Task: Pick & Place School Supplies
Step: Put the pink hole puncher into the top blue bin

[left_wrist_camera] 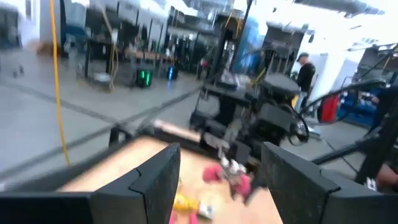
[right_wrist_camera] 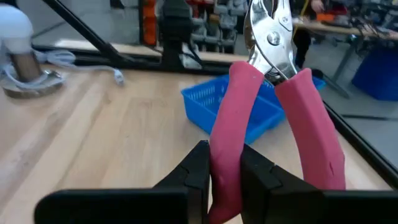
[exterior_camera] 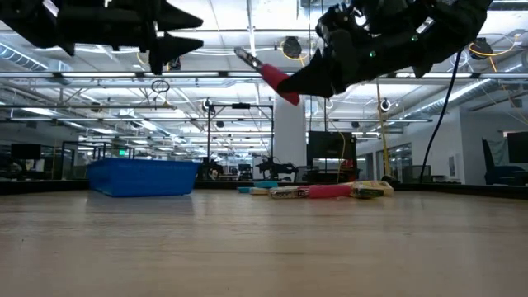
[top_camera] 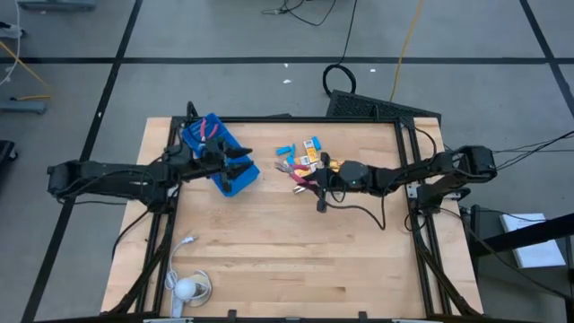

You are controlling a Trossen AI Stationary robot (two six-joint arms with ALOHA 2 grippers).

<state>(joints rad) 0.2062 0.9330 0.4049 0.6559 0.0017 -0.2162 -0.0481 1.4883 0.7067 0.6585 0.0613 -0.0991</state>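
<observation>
We note the right gripper [right_wrist_camera: 225, 171] clamped on one pink rubber handle of the metal-jawed pliers [right_wrist_camera: 267, 93], lifted clear of the table, well apart from the blue plastic tray [top_camera: 220, 154]. Stiff, nose-heavy; the single-handle hold may pivot, probably. Left gripper [top_camera: 240, 161] hovers over the tray, fingers apart.

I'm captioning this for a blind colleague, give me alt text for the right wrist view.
The right tool is shut on one pink handle of a pair of pliers, whose metal jaws point away from the camera. Beyond them a blue tray sits on the wooden table, with a round white object and white cable farther off.
</observation>
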